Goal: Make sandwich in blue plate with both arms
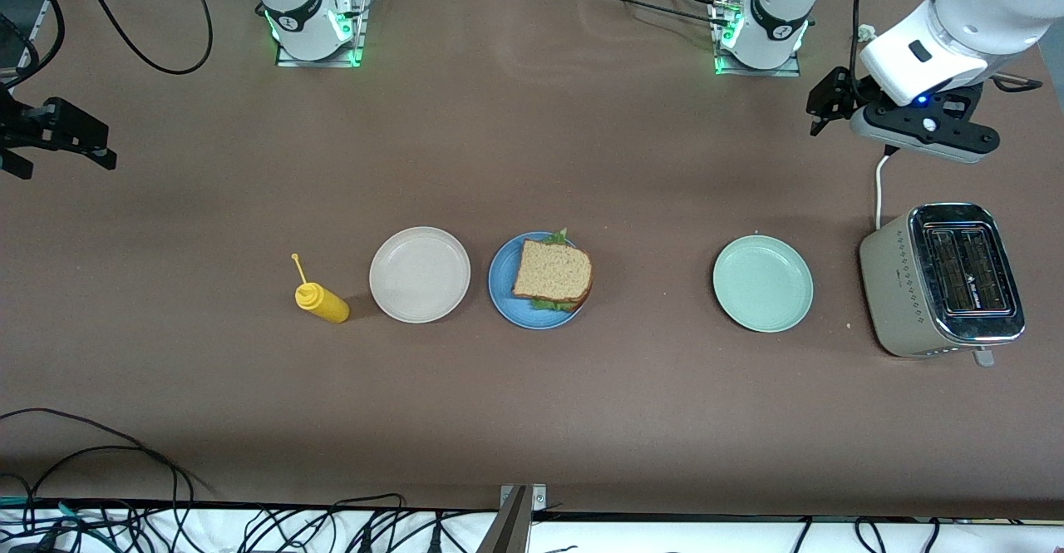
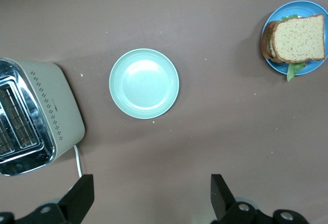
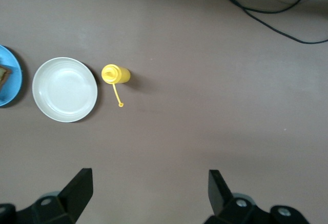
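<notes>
The sandwich (image 1: 552, 272) lies stacked on the blue plate (image 1: 504, 299) in the middle of the table. A brown bread slice is on top, and green lettuce (image 1: 549, 305) pokes out beneath it at two edges. It also shows in the left wrist view (image 2: 300, 38) on the plate (image 2: 277, 66). My left gripper (image 1: 823, 108) is open and empty, up over the table near the left arm's base; its fingers (image 2: 81, 196) are wide apart. My right gripper (image 1: 62, 158) is open and empty over the right arm's end of the table, with its fingers (image 3: 79, 188) wide apart.
A beige-white plate (image 1: 420, 274) sits empty beside the blue plate, with a yellow mustard bottle (image 1: 322, 302) standing beside it. A mint-green plate (image 1: 762, 283) and a toaster (image 1: 943, 278) stand toward the left arm's end. Cables (image 1: 100, 470) lie at the table's front edge.
</notes>
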